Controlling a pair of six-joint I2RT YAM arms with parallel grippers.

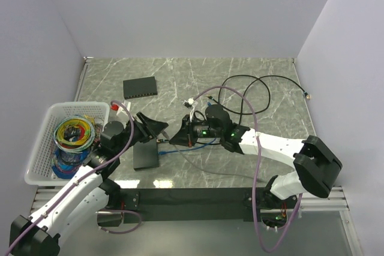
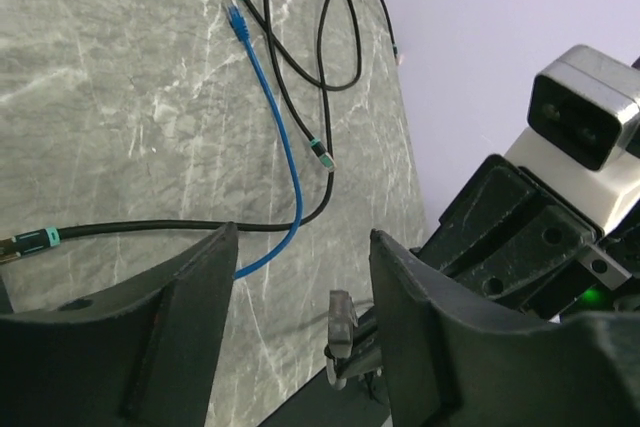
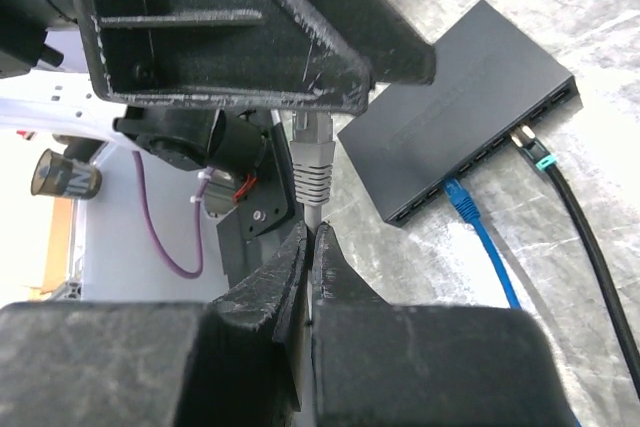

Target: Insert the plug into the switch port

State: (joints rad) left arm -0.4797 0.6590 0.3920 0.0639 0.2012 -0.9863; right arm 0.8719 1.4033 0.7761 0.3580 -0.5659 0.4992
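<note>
At the near middle of the table, the right gripper is pinching shut on the plug by its thin lead, just behind the grey boot. The plug is lying with its long axis left to right, its tip pointing left into the open jaws of the left gripper. The switch is sitting just near-left of that tip with its ports facing right, so the right arm is judged nearer.

The grey marbled table carries a white basket of coloured cable coils at its near left, a black switch near centre-left, a second black switch farther back, a blue cable and a looping black cable far right.
</note>
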